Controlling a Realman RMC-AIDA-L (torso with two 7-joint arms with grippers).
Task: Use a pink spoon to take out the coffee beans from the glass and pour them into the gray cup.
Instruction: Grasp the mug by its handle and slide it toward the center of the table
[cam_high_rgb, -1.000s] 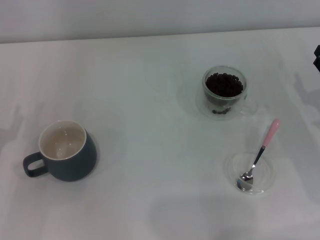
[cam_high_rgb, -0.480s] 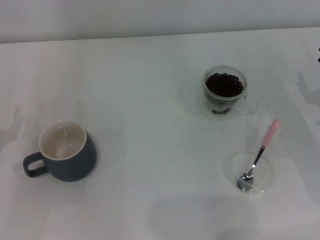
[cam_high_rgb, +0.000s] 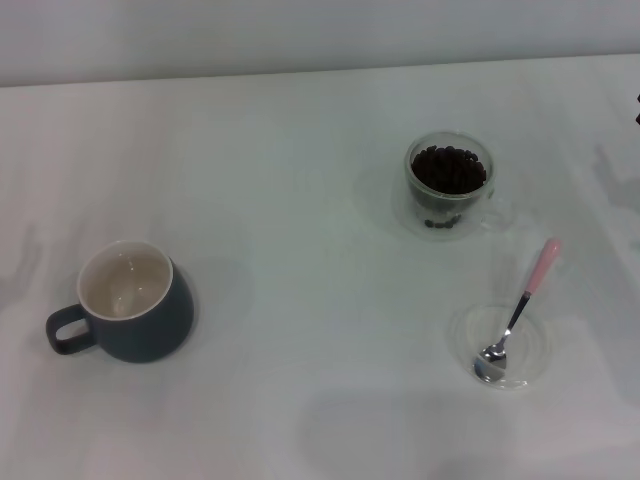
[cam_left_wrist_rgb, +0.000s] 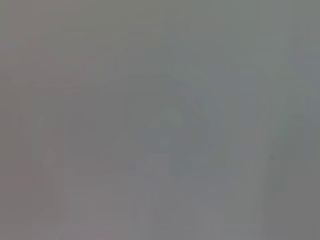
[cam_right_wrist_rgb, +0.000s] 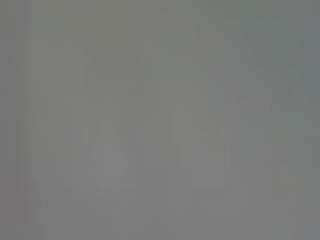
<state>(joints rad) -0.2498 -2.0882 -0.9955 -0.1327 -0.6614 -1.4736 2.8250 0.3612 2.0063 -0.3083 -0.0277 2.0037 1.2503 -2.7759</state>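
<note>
dish (cam_high_rgb: 535, 350): nearest to us, right side of the white tabletop (cam_high_rgb: 300, 200); shallow, clear.
pink spoon (cam_high_rgb: 520, 312): we see its metal bowl resting in the dish, pink handle angled up and away over the rim toward the glass.
gray cup (cam_high_rgb: 130, 305): left side, upright, cream inside, looks empty; loop handle points left. Well apart from the spoon.
glass (cam_high_rgb: 449, 182): farther back on the right, upright, beyond the spoon.
coffee beans (cam_high_rgb: 449, 168): fill the glass close to the rim.
claws: neither in head view; both wrist views blank grey, so we cannot tell their state.
</note>
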